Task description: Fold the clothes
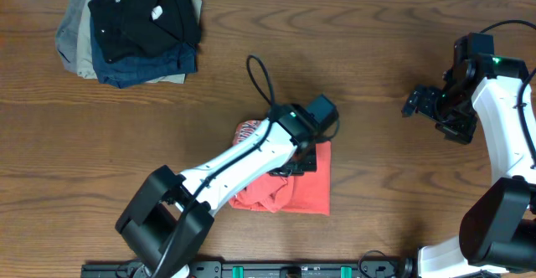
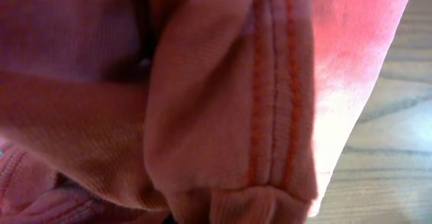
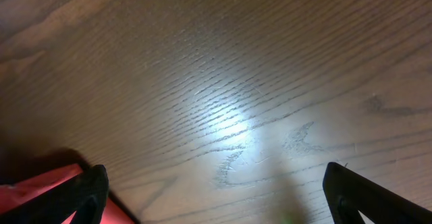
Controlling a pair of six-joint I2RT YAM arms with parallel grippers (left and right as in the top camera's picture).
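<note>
The coral-red T-shirt lies bunched into a compact, roughly folded packet in the middle of the desk, with a scrap of its printed chest lettering peeking out at the upper left edge. The left arm reaches in from the bottom of the overhead view, and the left gripper is raised over the packet. From that wrist camera there is almost nothing but coral fabric: a double-stitched hem runs top to bottom, folds pile up to its left, and a strip of wood grain shows at the right edge. The jaws themselves are out of sight there, so whether they are pinching the cloth or spread cannot be told.

Over on the right side, the right gripper hangs above bare wood, well apart from the shirt. Its jaws are spread wide, one dark fingertip low in each corner of the wrist view, with only desk between them and a red corner of fabric at the far left.

A stack of folded garments, black on navy on tan, sits in the far left corner.
</note>
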